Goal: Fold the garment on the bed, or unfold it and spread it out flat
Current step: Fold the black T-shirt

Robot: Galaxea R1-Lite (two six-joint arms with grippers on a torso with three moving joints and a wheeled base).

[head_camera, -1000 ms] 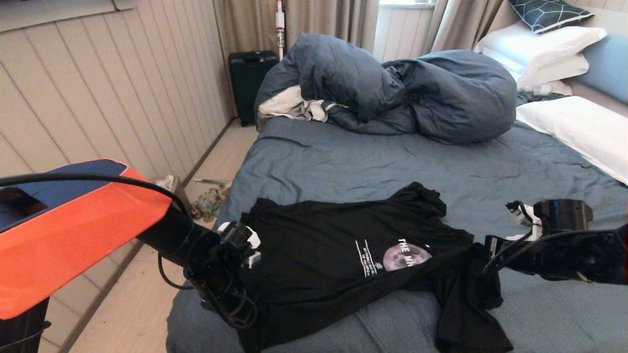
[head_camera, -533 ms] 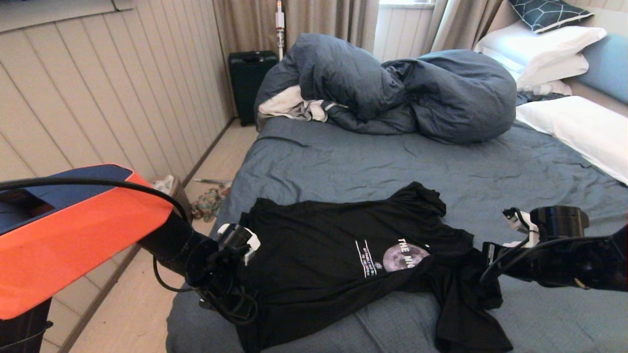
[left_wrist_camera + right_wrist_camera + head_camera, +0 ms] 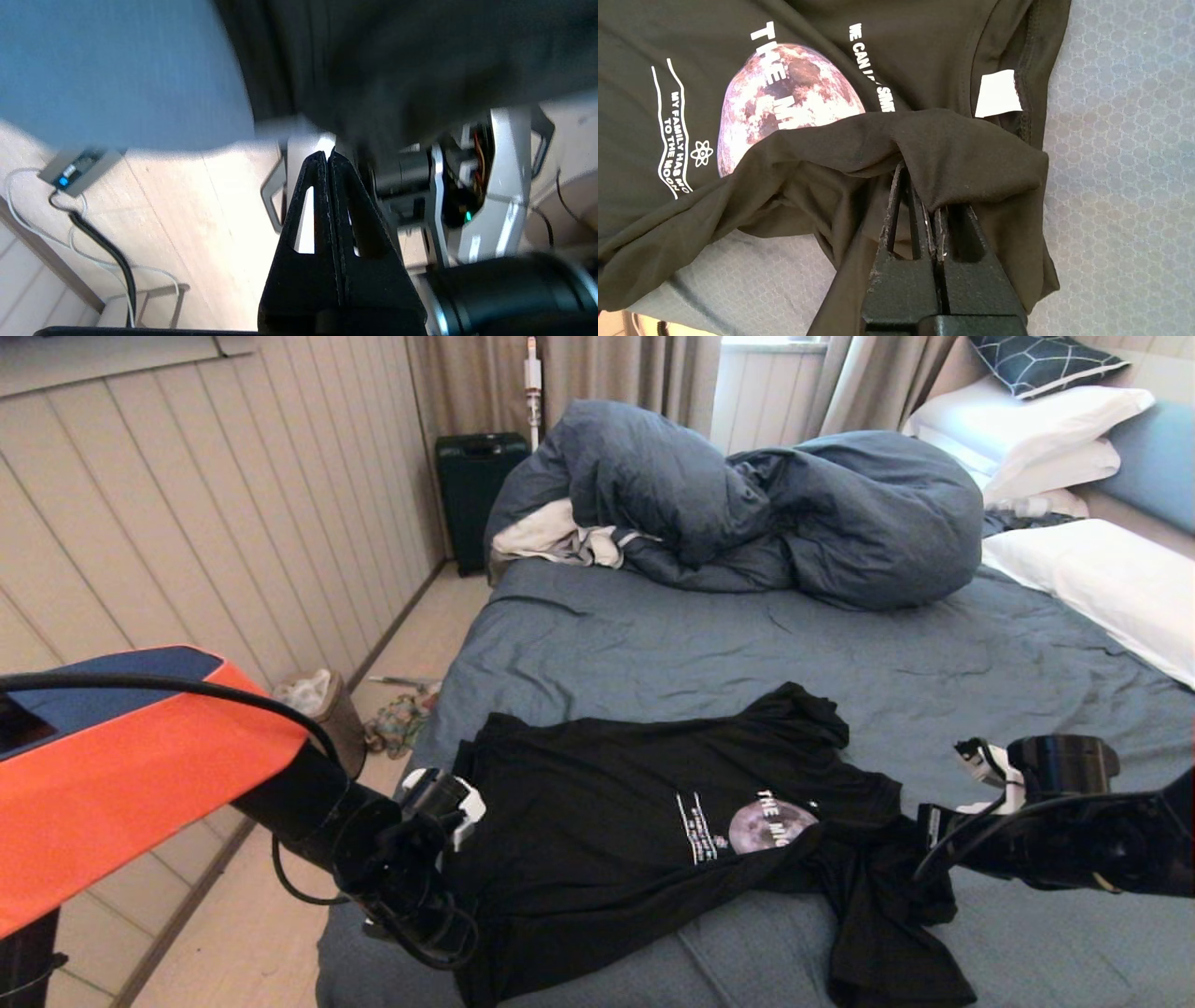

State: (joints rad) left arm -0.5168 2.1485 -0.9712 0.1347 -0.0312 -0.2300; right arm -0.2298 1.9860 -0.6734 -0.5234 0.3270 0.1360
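Garment (image 3: 607, 840) first: it's a black T-shirt lying on the near part of the bed (image 3: 709, 653), print side up, with the grey moon (image 3: 773, 825) and white lettering showing toward its right half, and everything else here is placed relative to it. Off its left edge, by the near-left corner of the bed, sits the left gripper (image 3: 329, 161), at the end of the arm with the big orange cover (image 3: 121, 784); the two black fingers are pressed flat together, and the wrist view shows dark fabric right at the tips, though whether any of it is actually pinched is hard to say since that bit is blurred. Beyond the shirt, toward the far side of the bed, there's a bulky slate-blue duvet (image 3: 766, 504) piled up with a white-grey cloth (image 3: 551, 543) tucked at its left. Moving right, the shirt's right end is bunched and pulled up into a fold, and the right gripper (image 3: 924, 186) is clamped on that fold, fingers closed with the black cloth draped over the tips. Just past the fold, the white neck tag (image 3: 997, 92) shows inside the collar. White pillows (image 3: 1092, 579) lie further right and back.
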